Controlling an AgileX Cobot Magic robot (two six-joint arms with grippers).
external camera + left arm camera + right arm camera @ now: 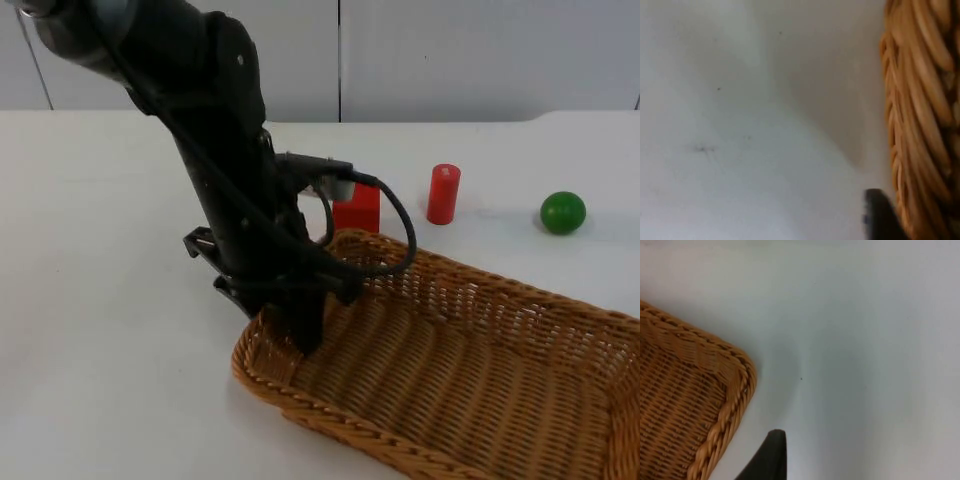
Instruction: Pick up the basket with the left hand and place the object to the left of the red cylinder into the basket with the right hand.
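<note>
Wicker basket is straddled at its rim by left gripper — a shallow bite could be lost — closure cannot be told, right gripper likewise.

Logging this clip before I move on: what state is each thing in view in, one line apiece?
basket: on the table, nothing visible inside, left gripper at its rim.
left gripper: down at the basket's left rim, one finger inside.
red block: on the table behind the basket, partly hidden.
red cylinder: upright.
green ball: resting on the table.
right gripper: above the table beside a basket corner.
</note>
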